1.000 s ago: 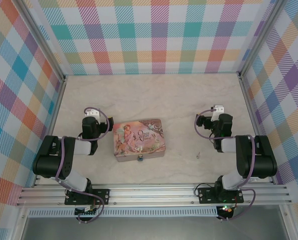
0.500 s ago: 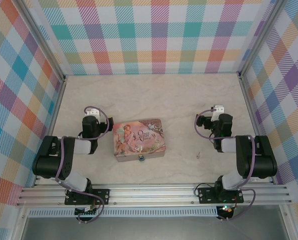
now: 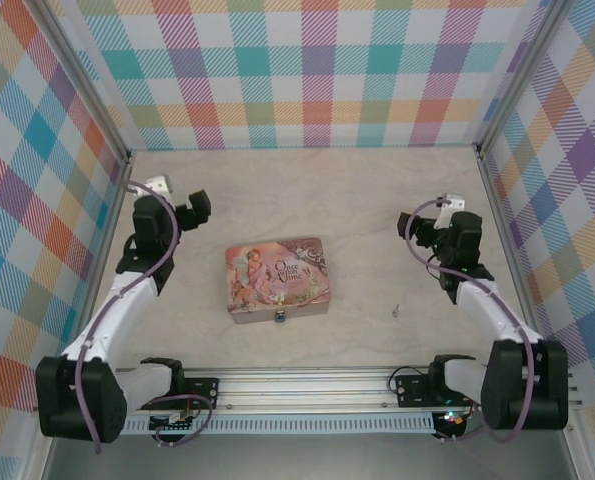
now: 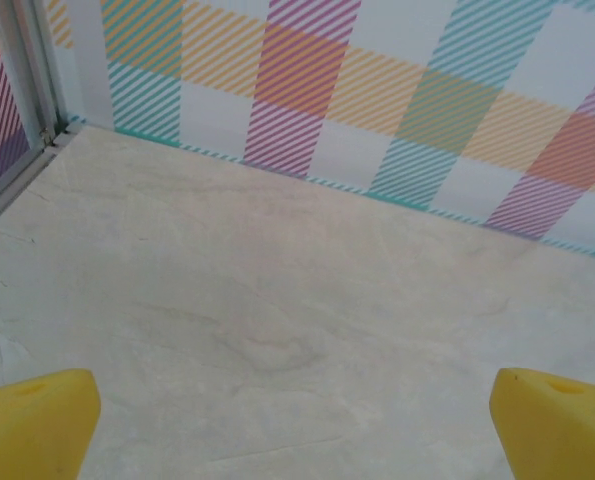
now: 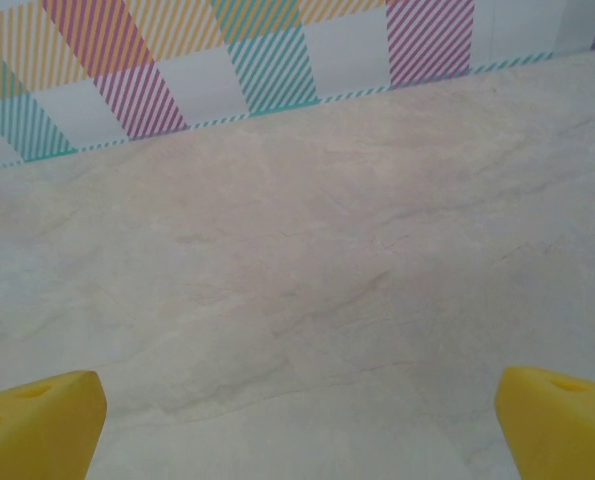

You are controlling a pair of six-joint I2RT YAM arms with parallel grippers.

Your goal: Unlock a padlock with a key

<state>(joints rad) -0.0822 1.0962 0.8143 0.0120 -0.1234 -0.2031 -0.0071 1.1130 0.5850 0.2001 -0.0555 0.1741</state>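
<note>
The tiny blue-teal padlock (image 3: 280, 318) hangs at the front edge of the pink illustrated tin (image 3: 277, 278) in the middle of the table. The slim silvery key (image 3: 397, 310) lies flat on the table to the right of the tin. My left gripper (image 3: 198, 206) is raised to the upper left of the tin, well away from the padlock. In the left wrist view it (image 4: 297, 430) is open, yellow fingertips (image 4: 32, 420) far apart over bare table. My right gripper (image 3: 410, 222) is held above and behind the key. It (image 5: 297, 425) is open too, with nothing between its fingertips (image 5: 562, 415).
Checked walls (image 3: 307, 70) close the table on three sides, with metal posts (image 3: 127, 150) at the back corners. An aluminium rail (image 3: 307, 385) runs along the near edge by the arm bases. Pale marbled tabletop (image 4: 277, 300) stretches out before both wrists.
Both arms have unfolded from their tucked pose. The left gripper has lifted and swung up and left; the right has shifted slightly right and up. Tin, padlock and key have not moved.
</note>
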